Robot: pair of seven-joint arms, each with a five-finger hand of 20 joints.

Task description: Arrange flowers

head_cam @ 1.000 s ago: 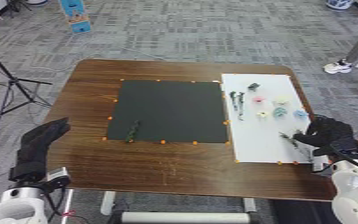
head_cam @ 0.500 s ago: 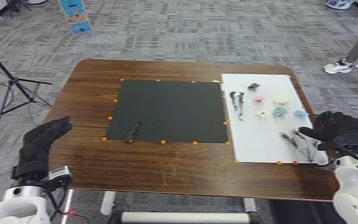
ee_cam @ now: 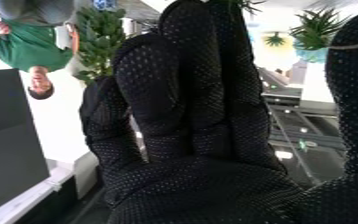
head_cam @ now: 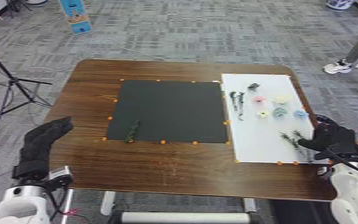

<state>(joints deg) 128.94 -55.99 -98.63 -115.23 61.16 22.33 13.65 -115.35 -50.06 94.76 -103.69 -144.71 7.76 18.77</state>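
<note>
One green sprig lay between seven and eight o'clock on the black mat. I noted flowers on the white sheet at the table's three o'clock. The right hand, thumb apart from extended fingers, overlapped the sheet's four o'clock edge. The left hand, fingers straight, overlapped the table's nine o'clock edge. Orange tabs marked the mat's six o'clock edge.
</note>
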